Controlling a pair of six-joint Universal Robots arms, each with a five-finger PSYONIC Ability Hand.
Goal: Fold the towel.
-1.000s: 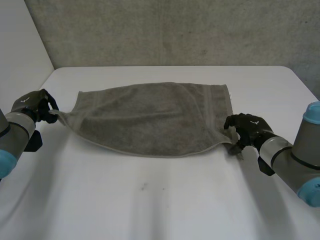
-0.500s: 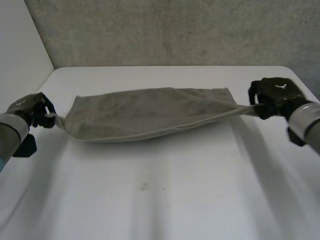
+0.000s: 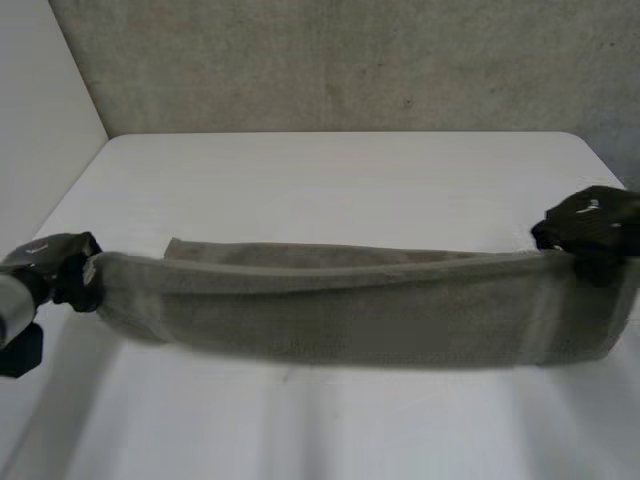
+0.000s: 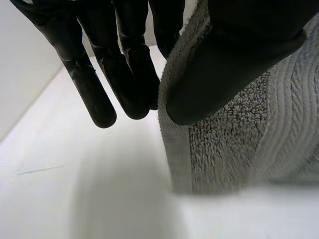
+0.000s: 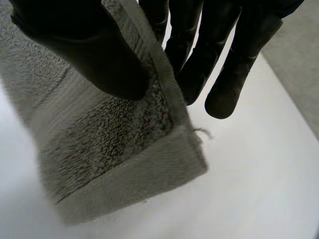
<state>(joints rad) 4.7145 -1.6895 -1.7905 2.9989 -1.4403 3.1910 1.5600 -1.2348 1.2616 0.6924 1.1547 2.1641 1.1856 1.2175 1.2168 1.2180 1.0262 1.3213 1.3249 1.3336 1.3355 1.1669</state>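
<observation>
The grey terry towel (image 3: 350,320) is held stretched crosswise above the white worktop (image 3: 330,180), spanning nearly from its left edge to its right edge. It hangs as a long, shallow band between the two hands, with the lower hem sagging slightly in the middle. A second long edge is seen just behind the band, on the far side. Whether that edge touches the worktop cannot be told.

Left hand (image 3: 62,275): it is positioned at the worktop's left edge and closed on the towel's left end. In the left wrist view, the thumb (image 4: 239,55) is pressed flat against the cloth (image 4: 259,129) beside its hemmed border. The fingers (image 4: 94,84) are extended straight along the towel's outer edge, with the worktop surface (image 4: 75,189) below them.

Right hand (image 3: 590,222): it is positioned near the worktop's right edge and closed on the towel's right end. In the right wrist view, the thumb (image 5: 84,55) is pressed onto the pile of the towel (image 5: 114,149). The fingers (image 5: 224,74) are placed behind the cloth's side edge. The towel's corner hangs free below the fingertips, clear of the worktop (image 5: 249,189).
</observation>
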